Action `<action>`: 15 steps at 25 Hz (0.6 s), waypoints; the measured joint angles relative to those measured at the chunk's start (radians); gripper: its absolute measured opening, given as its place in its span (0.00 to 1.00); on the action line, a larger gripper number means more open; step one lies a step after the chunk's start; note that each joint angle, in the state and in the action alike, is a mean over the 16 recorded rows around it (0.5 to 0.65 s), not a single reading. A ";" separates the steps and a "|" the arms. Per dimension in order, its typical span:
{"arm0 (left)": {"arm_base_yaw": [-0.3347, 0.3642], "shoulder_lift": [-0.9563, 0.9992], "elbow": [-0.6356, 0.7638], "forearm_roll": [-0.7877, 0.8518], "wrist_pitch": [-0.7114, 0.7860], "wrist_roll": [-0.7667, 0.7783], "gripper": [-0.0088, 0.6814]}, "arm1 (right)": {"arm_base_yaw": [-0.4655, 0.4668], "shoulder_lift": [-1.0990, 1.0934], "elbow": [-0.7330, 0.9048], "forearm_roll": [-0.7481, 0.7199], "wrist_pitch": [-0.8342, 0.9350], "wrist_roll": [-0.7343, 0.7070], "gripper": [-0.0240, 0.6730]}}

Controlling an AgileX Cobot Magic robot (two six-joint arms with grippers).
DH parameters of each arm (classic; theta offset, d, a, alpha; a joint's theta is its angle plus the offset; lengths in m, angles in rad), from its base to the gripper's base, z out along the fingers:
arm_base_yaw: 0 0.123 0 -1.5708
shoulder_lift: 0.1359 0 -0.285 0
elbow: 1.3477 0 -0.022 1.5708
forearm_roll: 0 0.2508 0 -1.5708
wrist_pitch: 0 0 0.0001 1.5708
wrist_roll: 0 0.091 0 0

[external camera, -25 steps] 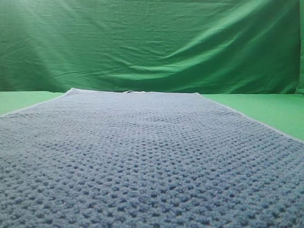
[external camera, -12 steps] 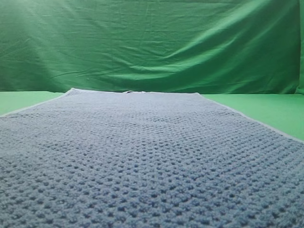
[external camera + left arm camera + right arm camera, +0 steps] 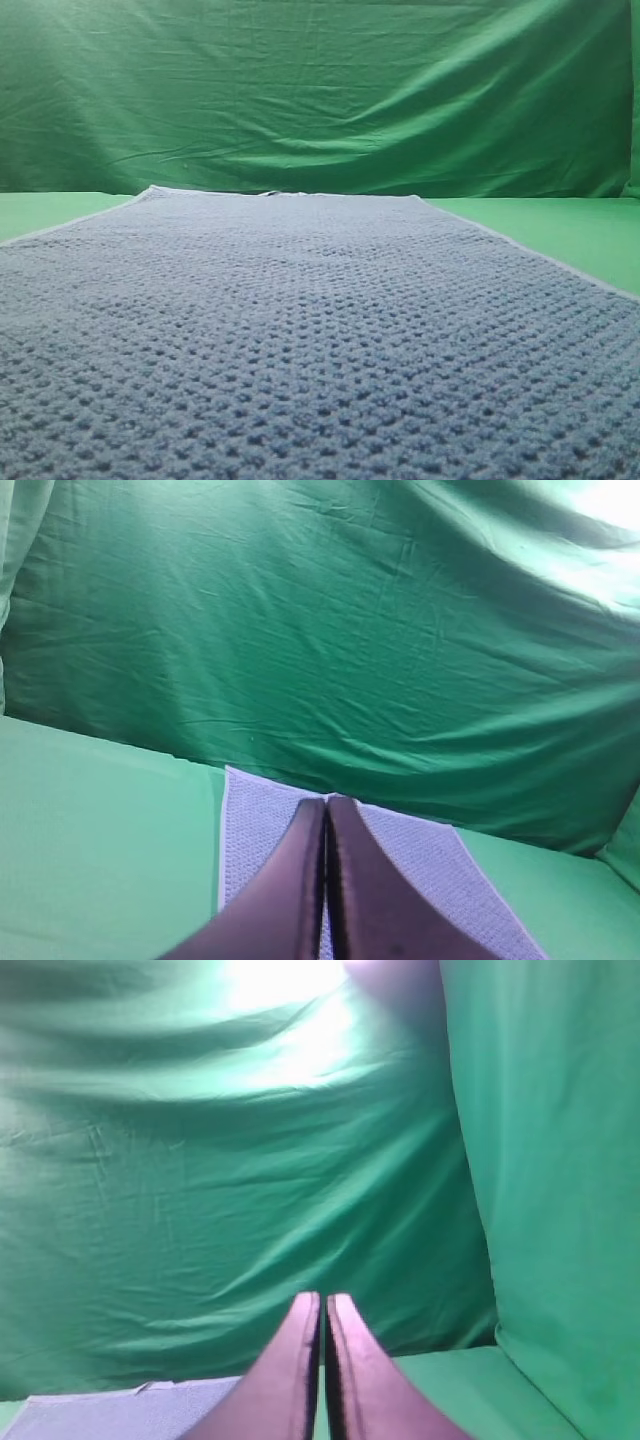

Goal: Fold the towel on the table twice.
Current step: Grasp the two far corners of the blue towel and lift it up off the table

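Currently your left tool (image 3: 326,802) and right tool (image 3: 322,1298) are pinched closed, empty; the towel (image 3: 300,330) lies flat on the surface (image 3: 560,225) ahead of them.

No writing, label, brand mark, number or sign can be read in any view — not on the towel (image 3: 300,330), not on the tabletop (image 3: 560,225), and not on the green backdrop cloth (image 3: 320,90) behind the towel.
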State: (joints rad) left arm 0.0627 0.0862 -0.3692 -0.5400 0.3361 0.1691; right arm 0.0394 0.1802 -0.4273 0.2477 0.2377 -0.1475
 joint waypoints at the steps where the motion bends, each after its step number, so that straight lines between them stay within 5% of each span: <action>1: 0.000 0.016 -0.009 0.007 0.014 0.002 0.01 | 0.000 0.018 -0.014 -0.002 0.018 0.000 0.03; 15: -0.062 0.478 -0.262 0.200 0.288 0.009 0.01 | 0.074 0.437 -0.297 -0.108 0.376 0.008 0.03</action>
State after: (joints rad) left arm 0.0006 0.5639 -0.6314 -0.3395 0.6245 0.1784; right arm 0.1134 0.6169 -0.7240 0.1395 0.6139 -0.1398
